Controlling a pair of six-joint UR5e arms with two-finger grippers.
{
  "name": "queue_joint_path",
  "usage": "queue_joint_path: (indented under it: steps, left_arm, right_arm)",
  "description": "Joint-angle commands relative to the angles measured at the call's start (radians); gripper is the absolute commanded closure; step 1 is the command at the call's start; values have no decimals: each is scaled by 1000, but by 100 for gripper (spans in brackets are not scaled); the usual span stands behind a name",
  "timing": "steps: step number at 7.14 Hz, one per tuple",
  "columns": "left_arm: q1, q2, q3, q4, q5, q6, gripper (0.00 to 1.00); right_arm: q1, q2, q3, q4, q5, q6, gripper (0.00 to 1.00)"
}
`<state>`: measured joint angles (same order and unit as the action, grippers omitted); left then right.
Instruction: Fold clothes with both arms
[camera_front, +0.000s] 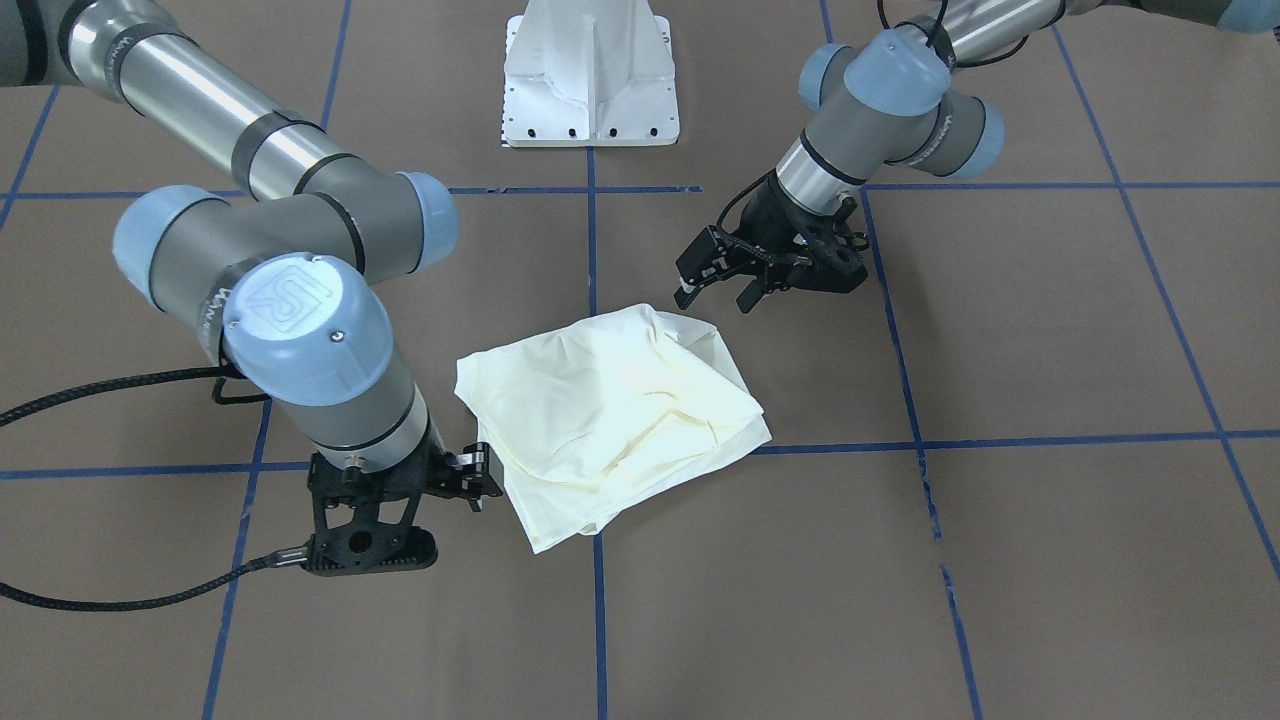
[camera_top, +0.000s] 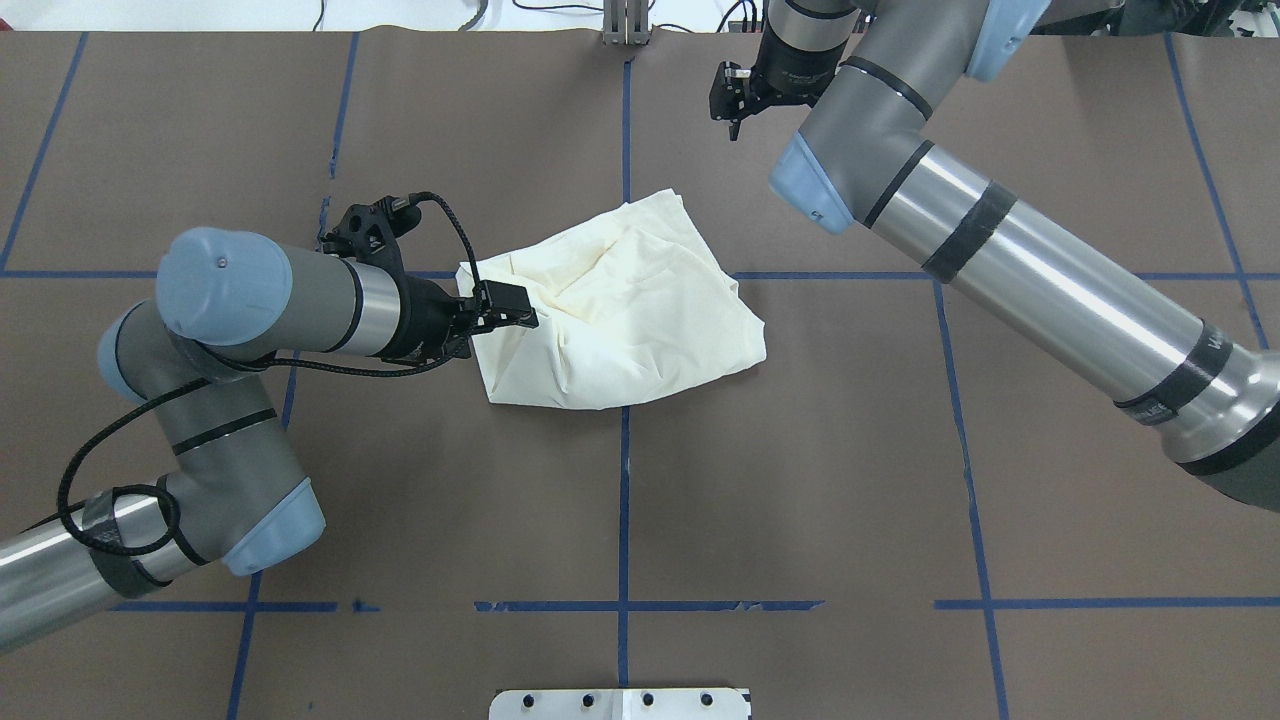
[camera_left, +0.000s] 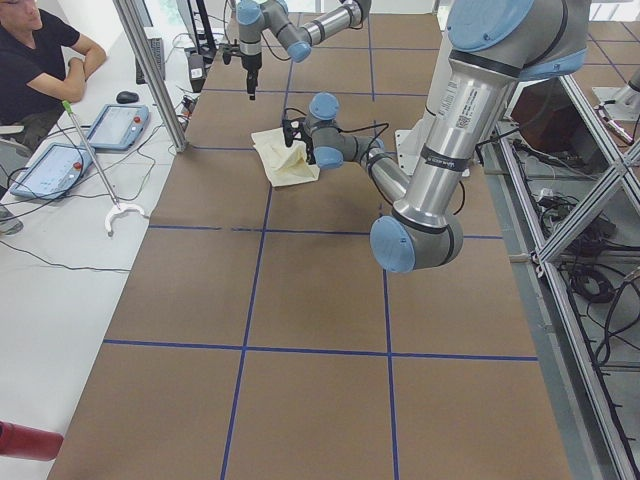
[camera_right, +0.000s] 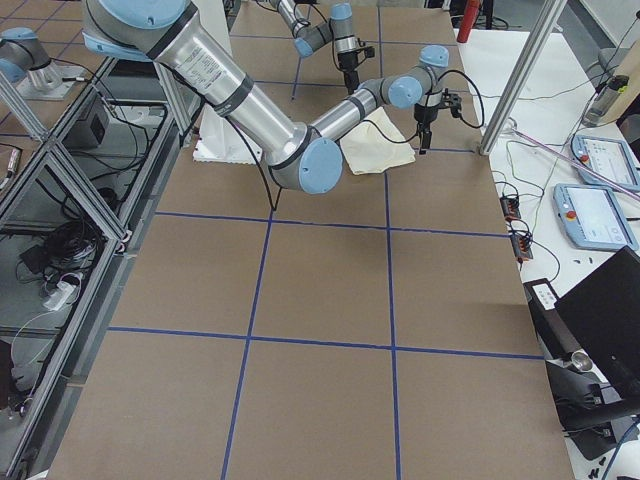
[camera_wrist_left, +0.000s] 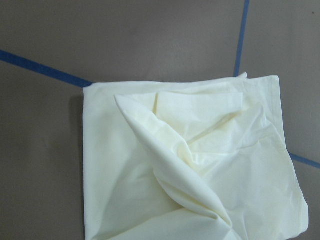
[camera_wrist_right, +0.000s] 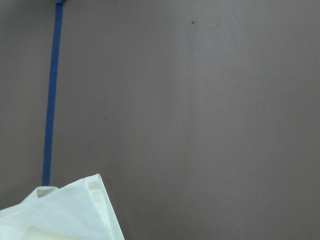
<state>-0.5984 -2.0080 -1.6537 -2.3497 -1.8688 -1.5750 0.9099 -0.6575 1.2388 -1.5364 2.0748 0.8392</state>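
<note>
The shirt (camera_top: 640, 310) lay rumpled and half folded near the worktop's middle. The left gripper (camera_front: 716, 297) hovered open and empty beside one corner. The right gripper (camera_front: 482, 478) I could not read. I think each should pinch one corner, then pull flat.

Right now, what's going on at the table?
The cream shirt lies on the table in a loose, rumpled fold, with no print showing. Neither arm seems to hold it. The left end effector hangs open just off one corner. The right end effector sits by the opposite edge; I can't tell whether it is open.
</note>
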Motion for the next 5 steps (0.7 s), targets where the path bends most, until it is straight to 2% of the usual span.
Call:
queue_joint_path:
  steps: [1, 5]
  left_arm:
    - [11, -24, 173, -226, 48, 1, 0]
    - [19, -66, 175, -257, 42, 1, 0]
  right_arm:
    - [10, -21, 22, -2, 5, -6, 0]
    - [14, -24, 36, -17, 5, -6, 0]
